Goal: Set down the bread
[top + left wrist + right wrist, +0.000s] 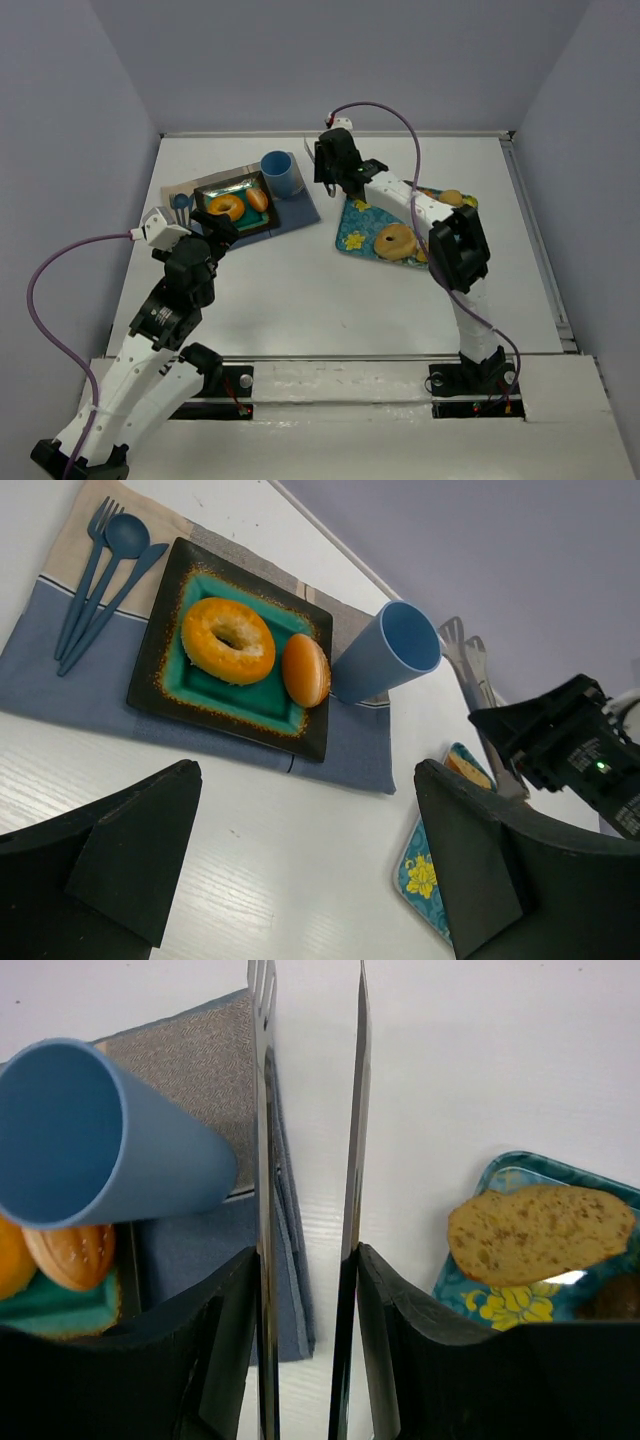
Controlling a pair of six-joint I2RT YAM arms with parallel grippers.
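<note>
A small brown bun [306, 669] lies beside an orange bagel [228, 640] on the dark square plate [160, 660]. A seeded bread slice [540, 1233] rests on the blue flowered tray [500, 1305]. My right gripper [305, 1260] holds metal tongs [265, 1160], whose two blades stand apart with nothing between them, over the table between the blue cup [100, 1135] and the tray. My left gripper [308, 780] hangs open and empty over bare table just in front of the placemat [60, 670].
A blue fork, spoon and knife [105, 570] lie on the placemat's left side. Another bagel [397, 241] and a bun [452, 197] sit on the flowered tray [355, 235]. Grey walls close in the table on three sides.
</note>
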